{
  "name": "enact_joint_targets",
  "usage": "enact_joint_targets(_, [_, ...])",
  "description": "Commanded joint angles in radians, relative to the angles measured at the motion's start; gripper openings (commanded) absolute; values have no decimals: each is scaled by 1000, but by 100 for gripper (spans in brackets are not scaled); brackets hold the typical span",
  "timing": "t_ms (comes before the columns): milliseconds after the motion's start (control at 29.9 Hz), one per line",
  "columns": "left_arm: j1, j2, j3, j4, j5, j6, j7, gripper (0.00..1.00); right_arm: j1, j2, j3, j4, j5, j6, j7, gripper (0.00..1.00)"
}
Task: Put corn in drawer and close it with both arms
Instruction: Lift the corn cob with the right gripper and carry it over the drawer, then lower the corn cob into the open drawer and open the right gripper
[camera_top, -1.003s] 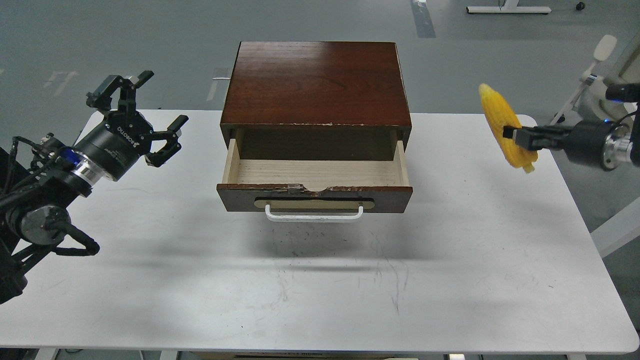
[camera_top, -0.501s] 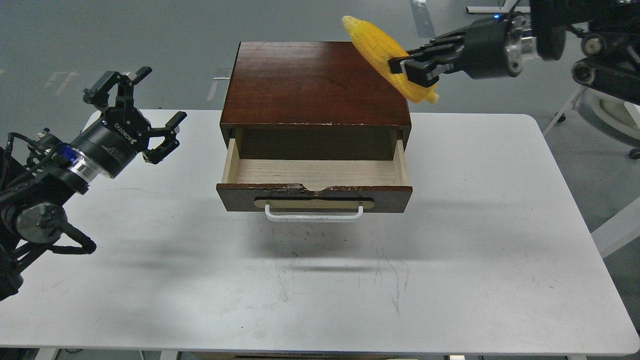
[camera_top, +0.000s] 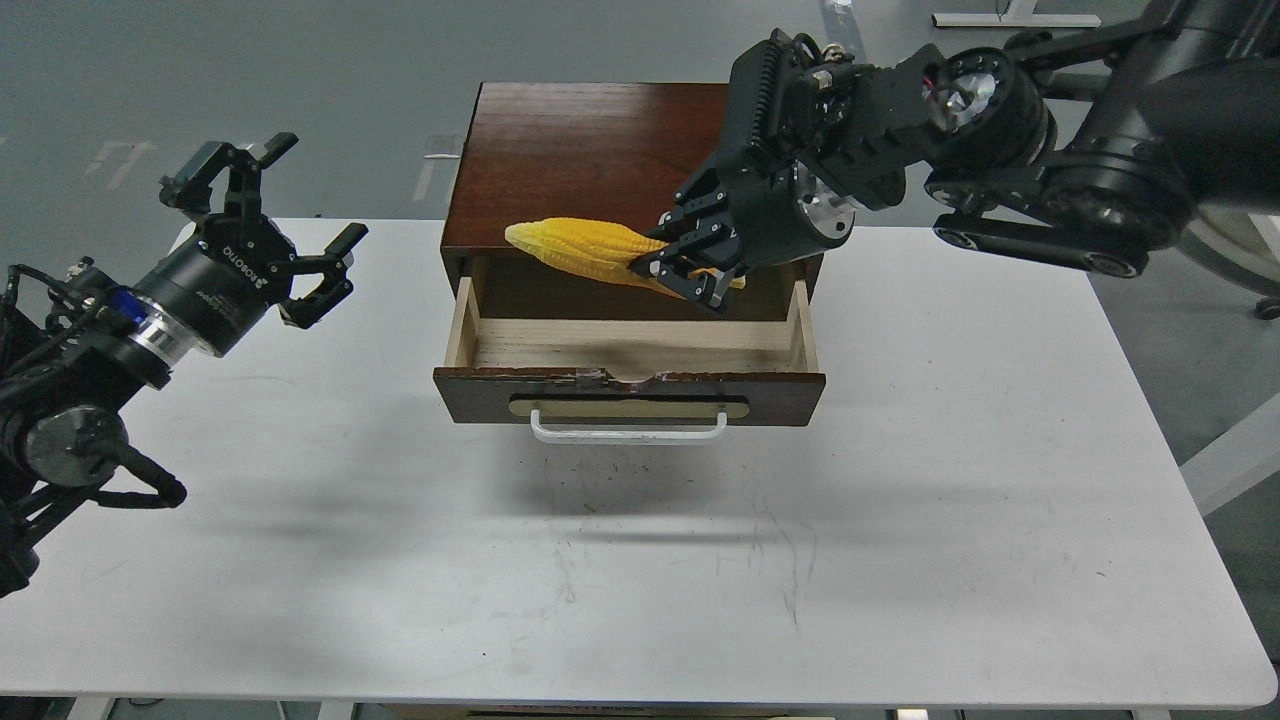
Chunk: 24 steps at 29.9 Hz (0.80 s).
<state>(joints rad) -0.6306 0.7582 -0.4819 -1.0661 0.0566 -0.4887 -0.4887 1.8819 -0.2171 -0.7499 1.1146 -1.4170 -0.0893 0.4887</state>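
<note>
**Corn held over the open drawer**

White bench (camera_top: 900, 560) fills the foreground, scuffed but bare. On it stands the brown cabinet (camera_top: 600, 160), its drawer (camera_top: 630, 383) pulled out with the pale floor showing. Above the drawer's back edge the right gripper (camera_top: 690, 268) holds the corn (camera_top: 585, 249) nearly level, jaws clenched on the thick end. Lowering it lengthwise before letting go looks wise. The left gripper (camera_top: 275, 230) hangs well apart, jaws spread and empty.

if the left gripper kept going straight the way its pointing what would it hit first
Probably nothing: the left gripper, fingers spread, points up and right, over the table's far edge, apparently passing left of the cabinet. Depth is hard to judge.
</note>
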Motion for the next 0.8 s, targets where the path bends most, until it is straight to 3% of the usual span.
enact_joint_targets(0, [0,0,2,0,0,0,0,100,-18,31,-57,-10,-3,-56,0,4])
enact_joint_targets(234, [0,1,2,0,0,0,0,100,-70,64,-75,-50,1,-84,0,5])
enact_joint_targets(334, [0,3,3,0,0,0,0,100,-86,64,-77,-52,1,-84,0,12])
enact_joint_targets(434, [0,3,2,0,0,0,0,100,-99,61,-83,-52,3,-84,0,23])
enact_joint_targets(468, [0,1,2,0,0,0,0,100,-105,61,-89,-50,6,-84,0,35])
enact_joint_targets(602, [0,1,2,0,0,0,0,100,-113,61,-89,-50,7,-84,0,40])
enact_joint_targets(769, [0,4,2,0,0,0,0,100,-118,61,-89,-47,12,-84,0,59])
